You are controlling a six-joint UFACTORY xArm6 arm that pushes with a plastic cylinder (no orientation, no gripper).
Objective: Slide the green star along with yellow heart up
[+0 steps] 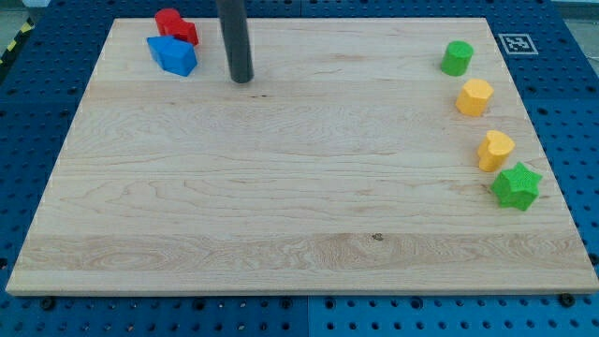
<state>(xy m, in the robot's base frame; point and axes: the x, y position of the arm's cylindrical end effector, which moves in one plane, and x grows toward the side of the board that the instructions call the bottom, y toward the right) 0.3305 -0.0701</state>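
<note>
The green star (517, 186) lies near the board's right edge, touching the yellow heart (495, 150) just above and left of it. My tip (242, 79) rests on the board near the view's top left, far from both blocks. It stands just right of a blue block (173, 55) and a red block (175, 26).
A yellow hexagonal block (474, 97) and a green cylinder (457, 58) sit above the heart along the right side. The wooden board (281, 206) lies on a blue pegboard table. A fiducial tag (516, 43) is at the top right.
</note>
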